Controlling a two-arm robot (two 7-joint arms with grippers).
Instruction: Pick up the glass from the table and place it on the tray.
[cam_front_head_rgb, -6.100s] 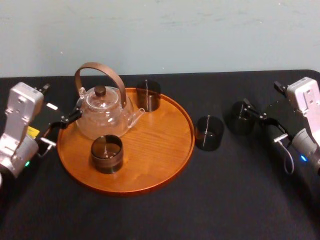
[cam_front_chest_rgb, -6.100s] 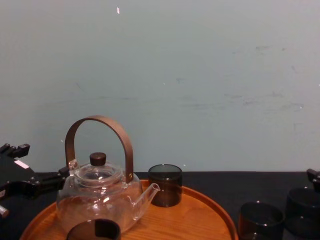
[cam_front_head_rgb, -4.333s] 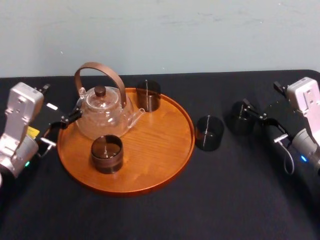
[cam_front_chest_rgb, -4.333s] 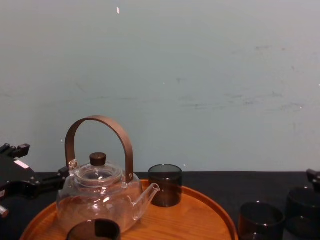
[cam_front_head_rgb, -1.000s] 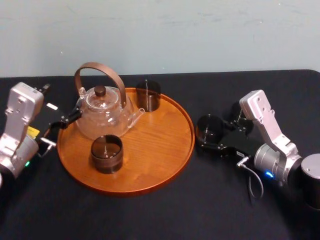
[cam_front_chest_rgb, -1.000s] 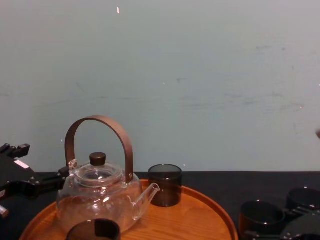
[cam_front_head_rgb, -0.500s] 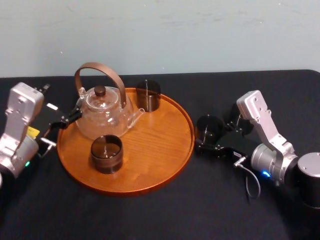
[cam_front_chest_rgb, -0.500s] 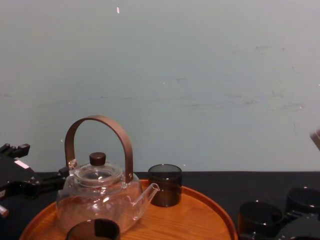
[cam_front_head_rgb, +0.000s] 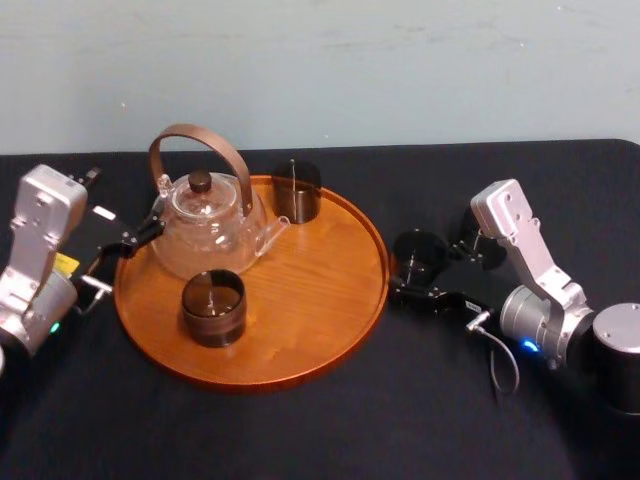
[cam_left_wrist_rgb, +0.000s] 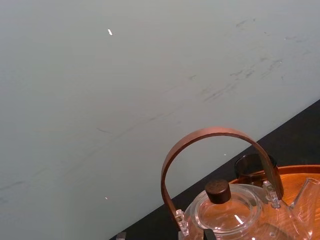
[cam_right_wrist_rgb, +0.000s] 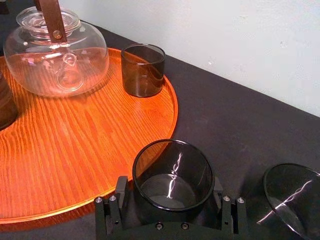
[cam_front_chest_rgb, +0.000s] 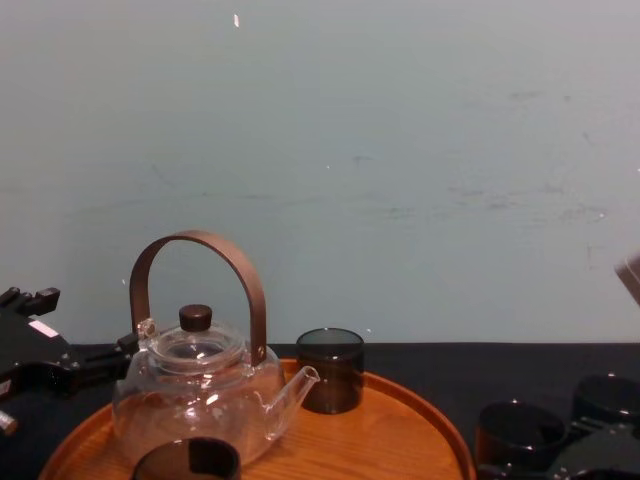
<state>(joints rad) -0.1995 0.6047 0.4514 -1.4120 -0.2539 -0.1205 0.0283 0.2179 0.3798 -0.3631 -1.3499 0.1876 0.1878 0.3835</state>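
Smoked-glass tumbler, the glass (cam_front_head_rgb: 418, 252), stands on the black worktop (cam_front_head_rgb: 400, 420) just beside the tray's (cam_front_head_rgb: 330, 340) right rim, apart from the wood. Right hand (cam_front_head_rgb: 424, 272) is low at that spot, and in the right wrist view its two fingers (cam_right_wrist_rgb: 121, 189) stand open on opposite sides of the glass (cam_right_wrist_rgb: 172, 175), not yet clamped on it. Step in hand: the grasp, with lift and carry not yet done. Next move calls for closing the fingers on the glass, a straight lift high enough to clear the raised rim, a short sideways carry over the tray, then a set-down on bare wood. Best open patch looks like the tray's right half, since the teapot (cam_front_head_rgb: 205, 225) fills the rear left, one dark glass (cam_front_head_rgb: 297, 190) stands at the rear rim and another (cam_front_head_rgb: 213, 307) toward the front left. Keep the glass upright; a smooth wall could slip in the clamp. Left hand (cam_front_head_rgb: 140, 238) is parked off the tray's left rim beside the teapot; its fingers are apart. Hard to make out: the glass's foot is hidden behind the right hand's body, so contact with the worktop is inferred, not seen. A spare glass (cam_front_head_rgb: 482, 250), farther right of the tray, is partly behind the right arm and cut off in the wrist view. Chest view crops both worktop glasses at its lower edge.
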